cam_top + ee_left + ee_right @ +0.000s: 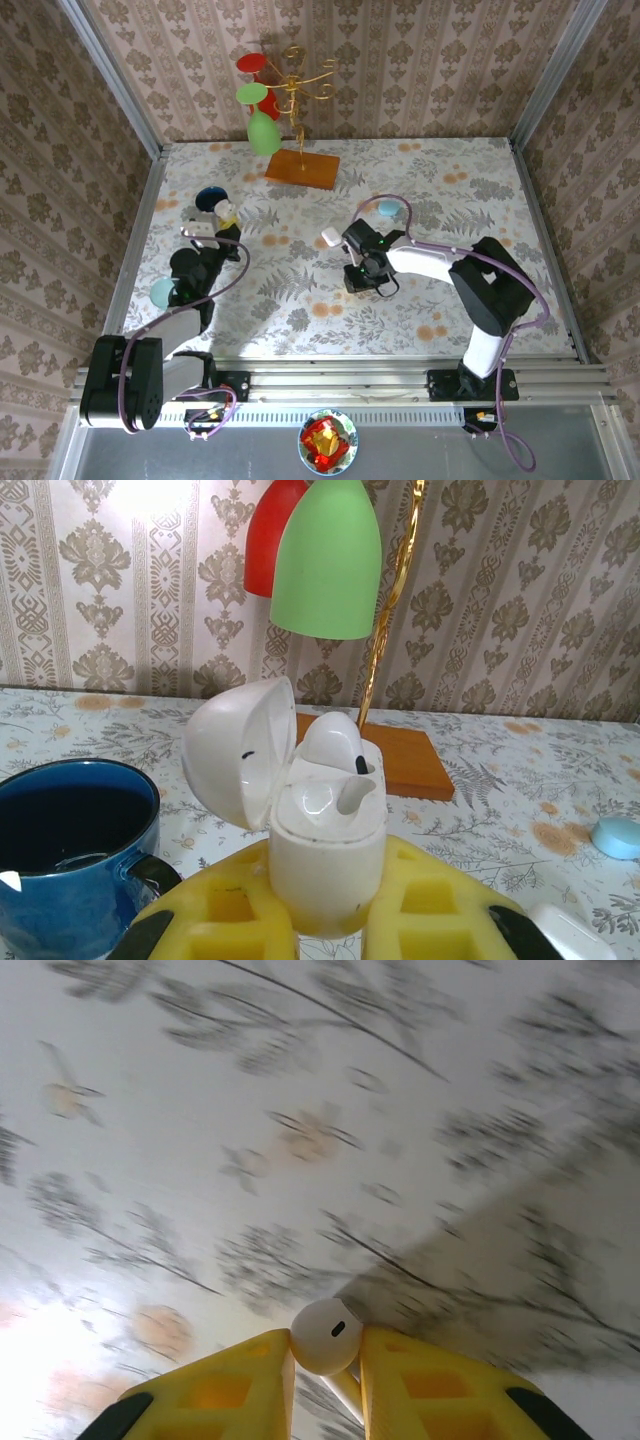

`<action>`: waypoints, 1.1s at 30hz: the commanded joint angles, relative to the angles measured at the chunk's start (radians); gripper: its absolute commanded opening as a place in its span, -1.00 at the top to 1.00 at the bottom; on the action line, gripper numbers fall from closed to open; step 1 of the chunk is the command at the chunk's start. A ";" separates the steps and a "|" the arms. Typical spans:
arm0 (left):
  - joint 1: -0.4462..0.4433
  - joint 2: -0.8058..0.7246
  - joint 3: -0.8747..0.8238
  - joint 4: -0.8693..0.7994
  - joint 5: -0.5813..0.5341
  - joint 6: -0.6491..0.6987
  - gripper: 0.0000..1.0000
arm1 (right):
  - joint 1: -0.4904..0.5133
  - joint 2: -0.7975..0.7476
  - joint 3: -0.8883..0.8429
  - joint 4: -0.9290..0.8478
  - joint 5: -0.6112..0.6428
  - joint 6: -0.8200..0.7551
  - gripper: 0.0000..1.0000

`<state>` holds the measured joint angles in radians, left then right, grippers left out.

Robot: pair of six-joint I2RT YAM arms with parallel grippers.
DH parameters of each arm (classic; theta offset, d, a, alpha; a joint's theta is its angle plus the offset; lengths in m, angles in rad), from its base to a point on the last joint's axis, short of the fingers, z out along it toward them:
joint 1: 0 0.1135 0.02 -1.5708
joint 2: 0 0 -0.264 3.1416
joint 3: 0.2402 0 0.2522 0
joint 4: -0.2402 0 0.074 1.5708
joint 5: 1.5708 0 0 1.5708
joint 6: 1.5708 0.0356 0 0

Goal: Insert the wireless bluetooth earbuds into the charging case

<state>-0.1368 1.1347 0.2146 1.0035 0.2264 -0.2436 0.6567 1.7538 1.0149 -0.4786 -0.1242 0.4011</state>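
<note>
My left gripper (325,900) is shut on the white charging case (328,840), holding it upright with its lid (238,752) swung open to the left. One white earbud (331,742) sits in the far slot, and the near slot (338,796) is empty. From above, the left gripper (205,233) is at the table's left, beside a blue mug. My right gripper (325,1360) is opening around a second white earbud (326,1336): the round head sits at the fingertips and the stem runs back between the yellow fingers (240,1380). This right gripper (368,273) is down at mid-table.
A blue mug (70,830) stands just left of the held case. A gold stand with red and green cups (265,130) on a wooden base (302,168) is at the back. A white case (331,237) and a teal item (385,208) lie near the right arm.
</note>
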 commanded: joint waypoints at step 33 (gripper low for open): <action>-0.014 -0.111 -0.050 -0.097 -0.005 0.094 0.88 | 0.202 0.341 0.510 -0.658 0.491 -0.251 0.20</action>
<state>-0.1444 1.0321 0.1719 0.9051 0.2306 -0.1783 0.8558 2.0613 1.4929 -1.0779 0.3264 0.1909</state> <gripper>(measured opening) 0.140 0.400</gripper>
